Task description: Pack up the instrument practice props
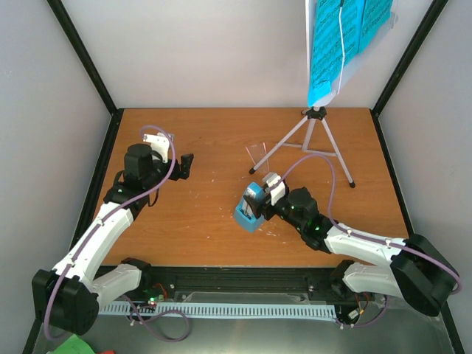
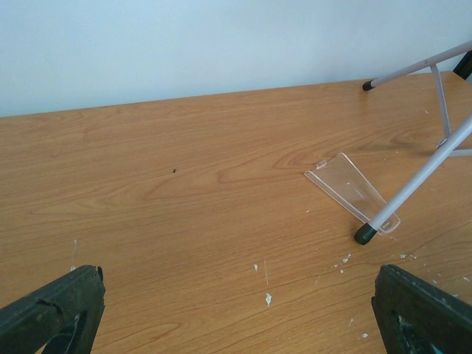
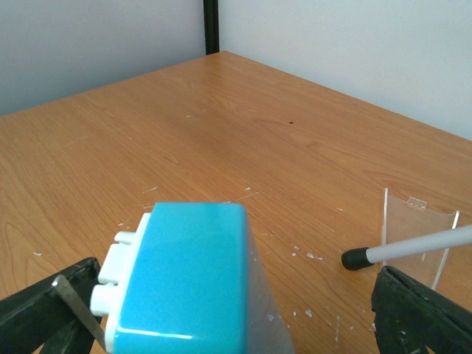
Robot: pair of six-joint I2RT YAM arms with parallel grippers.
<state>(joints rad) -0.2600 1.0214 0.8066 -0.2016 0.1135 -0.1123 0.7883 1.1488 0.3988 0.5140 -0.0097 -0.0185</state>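
Note:
The light-blue metronome (image 1: 249, 209) stands on the table in front of the music stand. My right gripper (image 1: 259, 193) straddles it from the near right, jaws open. In the right wrist view its blue top (image 3: 188, 273) fills the space between the black fingers (image 3: 420, 313), with a gap on the right side. The grey tripod music stand (image 1: 317, 118) stands at the back right, carrying bright-blue sheet-music pages (image 1: 341, 40). My left gripper (image 1: 184, 166) hangs open over bare wood at the left, holding nothing (image 2: 236, 295).
A small clear plastic piece (image 1: 257, 153) (image 2: 350, 188) lies by the tripod's near-left foot (image 2: 365, 234) (image 3: 354, 258). Other tripod legs spread toward the right (image 1: 351, 183). Black frame posts and white walls enclose the table (image 1: 192, 221).

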